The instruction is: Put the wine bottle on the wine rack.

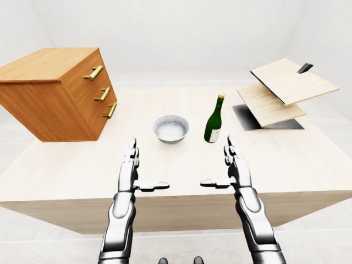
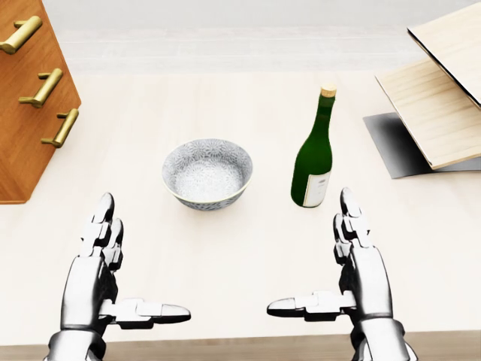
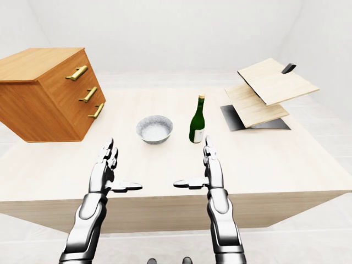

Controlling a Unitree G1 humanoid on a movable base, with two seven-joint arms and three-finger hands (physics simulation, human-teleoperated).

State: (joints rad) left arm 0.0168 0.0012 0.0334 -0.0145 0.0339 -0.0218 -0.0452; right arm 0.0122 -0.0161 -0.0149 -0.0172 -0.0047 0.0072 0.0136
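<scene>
Wine bottle (image 2: pixel 313 154) upright on the pale wooden table (image 2: pixel 248 248), dark green glass, cork-coloured top, pale label low on the body. Taken as landmark for all else, places given in the head view.

Just left of the bottle, near but apart: a grey patterned bowl (image 2: pixel 207 173), upright, open side up. Far left of the bottle, at the table's left edge: a wooden drawer cabinet (image 1: pixel 55 93) with three brass handles, seen tilted in the eye views. Right of the bottle and well apart: the wine rack (image 1: pixel 283 91), two slanted light wooden boards, one above the other, over a dark grey base plate, with a small dark part at the top board's upper edge.

Below and just right of the bottle: right hand (image 2: pixel 353 271), fingers straight and close together, thumb stretched out to the left, palm turned inward, holding nothing, close to the bottle's base but not touching. Below and well left of the bottle, lower than the bowl: left hand (image 2: pixel 105 274), likewise open, fingers pointing up the view, thumb stretched right toward the other thumb, empty. Both hovering over the table's near strip, thumbs apart with a clear gap between.
</scene>
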